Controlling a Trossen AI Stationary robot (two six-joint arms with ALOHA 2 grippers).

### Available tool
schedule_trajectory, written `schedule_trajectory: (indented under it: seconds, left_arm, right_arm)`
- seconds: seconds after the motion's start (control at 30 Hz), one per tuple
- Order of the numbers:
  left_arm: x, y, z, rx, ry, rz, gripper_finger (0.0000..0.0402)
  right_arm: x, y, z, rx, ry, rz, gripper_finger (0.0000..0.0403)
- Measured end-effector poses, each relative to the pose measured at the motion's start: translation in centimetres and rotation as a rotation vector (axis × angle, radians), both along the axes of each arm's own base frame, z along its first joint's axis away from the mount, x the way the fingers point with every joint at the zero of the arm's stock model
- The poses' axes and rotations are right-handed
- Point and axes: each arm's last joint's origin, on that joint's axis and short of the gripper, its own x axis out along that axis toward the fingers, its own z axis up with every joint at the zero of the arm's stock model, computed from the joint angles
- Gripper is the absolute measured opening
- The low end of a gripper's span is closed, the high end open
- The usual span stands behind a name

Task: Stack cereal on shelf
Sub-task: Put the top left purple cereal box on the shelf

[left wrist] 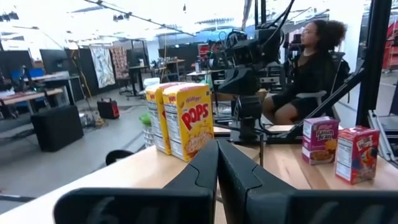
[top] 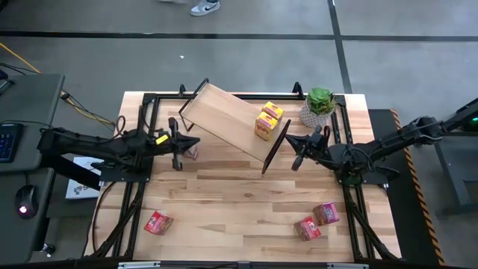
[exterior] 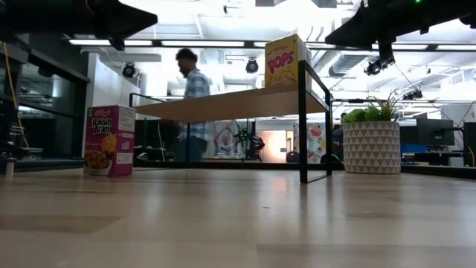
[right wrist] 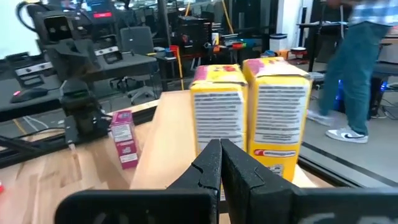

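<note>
With both the left claw (top: 177,155) and right claw (top: 296,153) clenched empty, the two yellow boxes (top: 268,121) near the shelf (top: 224,119) end could be toppled if brushed.

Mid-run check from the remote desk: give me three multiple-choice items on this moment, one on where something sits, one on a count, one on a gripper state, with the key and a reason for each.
1. Where do the two yellow boxes stand?
A. On the shelf, near its end by the potted plant
B. On the tabletop at the near edge
C. Inside the plant pot

2. How many cereal boxes lie on the tabletop along the near edge, away from the shelf?
A. One
B. Three
C. Five

3. How are the fingers of the left gripper?
A. Spread wide
B. Shut, holding nothing
C. Clamped on a yellow box

Key: 1 A, the high view shows both yellow boxes on the plank next to the plant. 2 B, one red box lies near the left corner and two more near the right. 3 B, the left wrist view shows the fingers pressed together with nothing between.
</note>
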Motion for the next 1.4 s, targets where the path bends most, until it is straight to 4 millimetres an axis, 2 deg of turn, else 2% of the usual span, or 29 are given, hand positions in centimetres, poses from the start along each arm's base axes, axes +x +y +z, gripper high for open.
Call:
schedule_trajectory:
  seconds: [0.6, 0.7, 0.83, 1.2, 1.4]
  left_arm:
    - [-0.08, 0.09, 0.05, 0.028, 0.004, 0.037, 0.0000]
    - [-0.09, 0.12, 0.05, 0.022, 0.003, 0.047, 0.0011]
    - [-0.03, 0.20, -0.13, 0.007, 0.019, 0.073, 0.0056]
    - [0.01, 0.21, -0.71, -0.054, 0.066, 0.073, 0.0256]
    - [0.02, 0.21, -0.78, -0.077, 0.071, 0.069, 0.0316]
  right_arm:
    - [0.25, -0.44, -0.54, 0.063, 0.020, 0.078, 0.0000]
    - [0.26, -0.43, -0.54, 0.063, 0.020, 0.082, 0.0000]
    - [0.26, -0.43, -0.54, 0.062, 0.021, 0.082, 0.0000]
    - [0.24, -0.43, -0.66, 0.074, 0.025, 0.080, 0.0000]
    - [0.24, -0.43, -0.66, 0.074, 0.025, 0.080, 0.0000]
